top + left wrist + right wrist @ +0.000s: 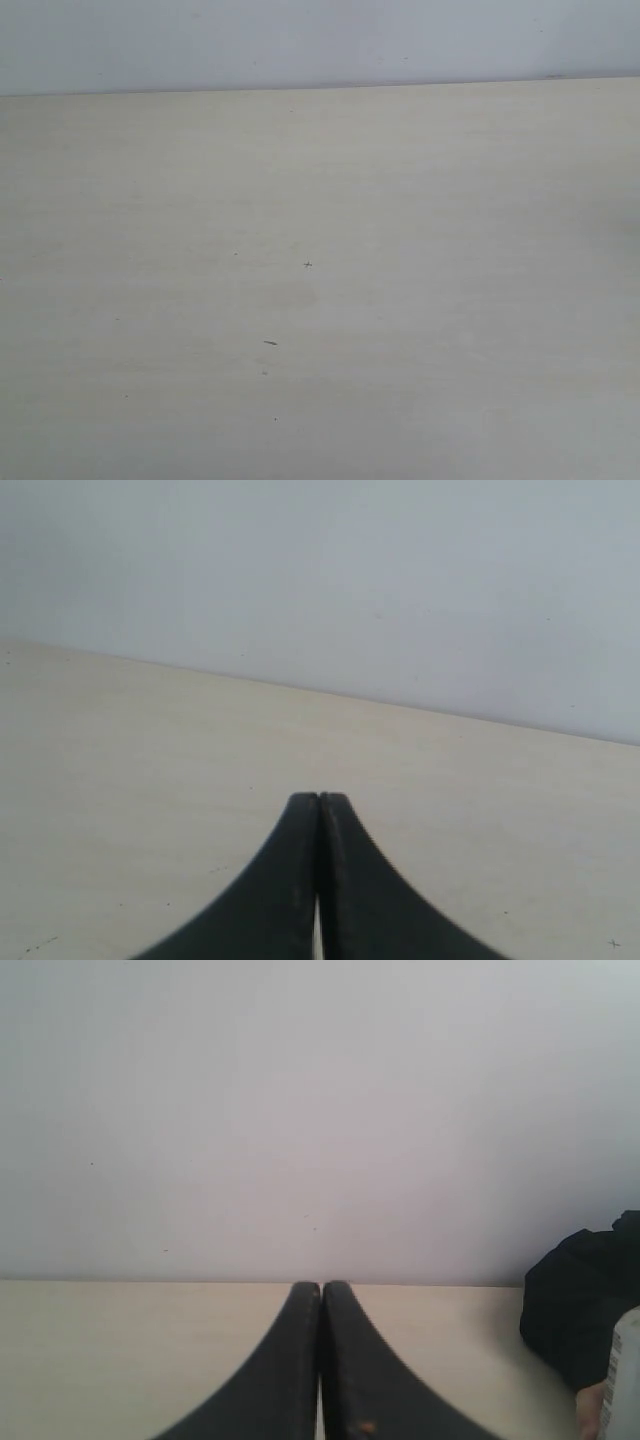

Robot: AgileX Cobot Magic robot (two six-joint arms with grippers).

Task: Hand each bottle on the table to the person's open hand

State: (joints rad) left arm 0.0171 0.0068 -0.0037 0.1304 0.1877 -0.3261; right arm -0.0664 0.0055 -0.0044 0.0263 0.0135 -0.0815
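The cream-beige table shows bare in the exterior view, with only tiny dark specks; neither arm appears there. My left gripper is shut, its two black fingers pressed together with nothing between them, above the table. My right gripper is shut the same way over the table. At the edge of the right wrist view a sliver of a bottle with a white label shows, with a bit of the person's hand beside it. The other bottles are out of view.
A pale grey wall runs behind the table's far edge. A dark sleeve or garment of the person sits at the side of the right wrist view, behind the bottle sliver.
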